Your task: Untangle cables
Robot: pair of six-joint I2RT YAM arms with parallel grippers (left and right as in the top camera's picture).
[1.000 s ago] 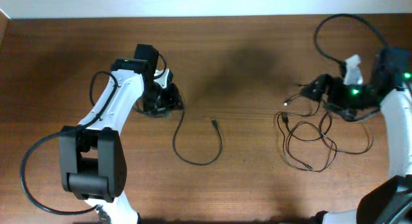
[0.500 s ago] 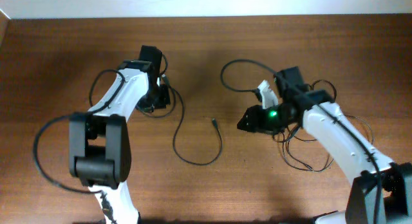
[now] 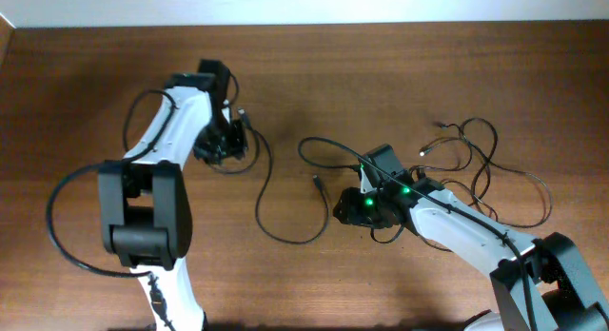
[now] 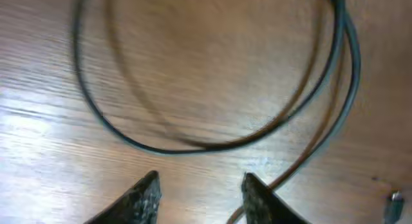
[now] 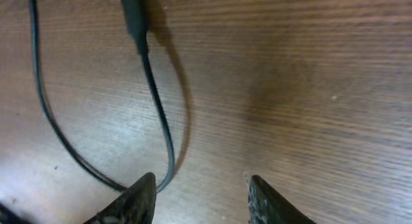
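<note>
A single thin black cable (image 3: 259, 193) runs from my left gripper (image 3: 231, 141) down into a loop, and its plug (image 3: 317, 183) lies mid-table. My right gripper (image 3: 341, 209) sits just right of that plug. A tangle of cables (image 3: 476, 165) lies at the right. In the left wrist view, the left gripper (image 4: 201, 185) stands open over bare wood, with a cable loop (image 4: 161, 149) ahead and a strand beside its right finger. In the right wrist view, the right gripper (image 5: 201, 188) is open and empty; the plug (image 5: 133, 11) and its cable (image 5: 158, 102) pass by the left finger.
A thicker black robot cable (image 3: 328, 146) arcs from the right arm over the table's middle. Another thick black cable (image 3: 52, 226) loops from the left arm's base at the left edge. The wooden table (image 3: 381, 74) ends at a pale wall along the top.
My right arm swung from the tangle at the far right to the middle, beside the single cable's plug, with its jaws narrowed. The tangle lies much where it was. My left gripper moved slightly.
</note>
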